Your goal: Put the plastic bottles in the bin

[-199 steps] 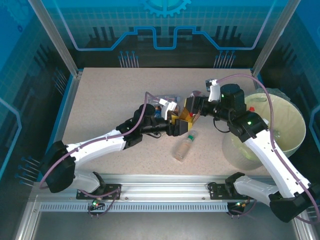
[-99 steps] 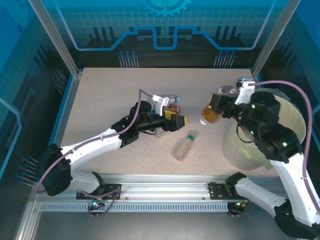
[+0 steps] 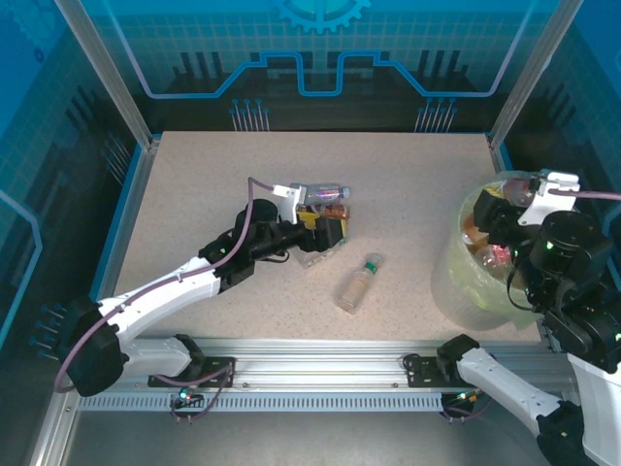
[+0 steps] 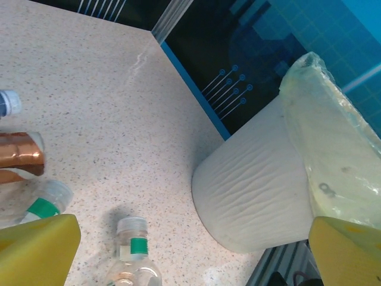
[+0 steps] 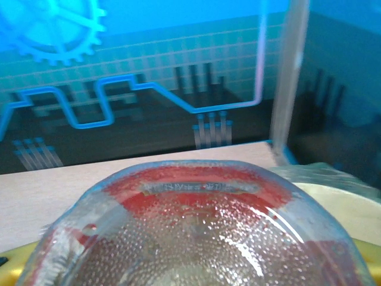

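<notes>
right gripper (image 3: 493, 216) clamped on a clear dimpled bottle (image 5: 196, 238), red label, above the bin (image 3: 452, 283) at the tabletop's (image 3: 417, 175) right edge. left gripper (image 3: 328, 229) spread wide over crushed bottles (image 3: 325, 192).

I can read no word or number for certain. The red-banded bottle (image 5: 196, 238) I hold carries a thin strip of raised lettering across its red part, too blurred for me to make out. On the counter (image 4: 119, 89), the green-banded bottle (image 4: 134, 256) wears a plain green label band whose print, if any, is too small for me. The copper-labelled bottle (image 4: 18, 154) shows a shiny copper wrap I cannot read either. The back panel (image 3: 320, 58) bears a blue gear emblem (image 3: 320, 12) above angular circuit-style lines.
</notes>
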`<state>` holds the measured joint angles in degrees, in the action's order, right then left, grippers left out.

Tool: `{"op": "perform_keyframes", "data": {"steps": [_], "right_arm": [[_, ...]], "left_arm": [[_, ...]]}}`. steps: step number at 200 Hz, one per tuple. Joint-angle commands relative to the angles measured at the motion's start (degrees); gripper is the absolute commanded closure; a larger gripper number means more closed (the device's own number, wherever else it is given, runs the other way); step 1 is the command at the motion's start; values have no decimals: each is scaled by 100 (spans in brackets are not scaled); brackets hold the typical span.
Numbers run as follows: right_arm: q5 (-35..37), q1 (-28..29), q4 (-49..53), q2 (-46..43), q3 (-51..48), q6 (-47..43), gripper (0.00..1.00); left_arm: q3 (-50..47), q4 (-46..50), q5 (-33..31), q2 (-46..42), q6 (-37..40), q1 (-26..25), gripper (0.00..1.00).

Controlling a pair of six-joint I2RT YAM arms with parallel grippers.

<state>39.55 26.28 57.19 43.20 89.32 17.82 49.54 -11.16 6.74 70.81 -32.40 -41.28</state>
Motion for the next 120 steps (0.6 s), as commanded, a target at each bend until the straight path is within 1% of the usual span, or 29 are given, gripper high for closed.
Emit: {"op": "perform_keyframes", "data": {"steps": [1, 19, 38, 68, 102, 120], "right_arm": [[1308, -18, 427, -148, 144, -168, 61], [1947, -20, 628, -189, 48, -127, 62], [2248, -23, 871, -198, -38, -36, 61], [2236, -20, 1179, -189, -57, 196, 62], [2148, -27, 1355, -6, -54, 221, 62], [1910, -120, 1310, 175, -59, 178, 62]], "left_arm": [[-89, 70, -170, -137, 102, 95, 1], [-125, 36, -173, -103, 3, 140, 1], [-166, -9, -190, -69, -135, 173, 1], [-198, 23, -186, -58, -247, 230, 1], [-258, 79, -277, -119, -264, 279, 1], [-310, 77, -305, -128, -314, 324, 1]]}}
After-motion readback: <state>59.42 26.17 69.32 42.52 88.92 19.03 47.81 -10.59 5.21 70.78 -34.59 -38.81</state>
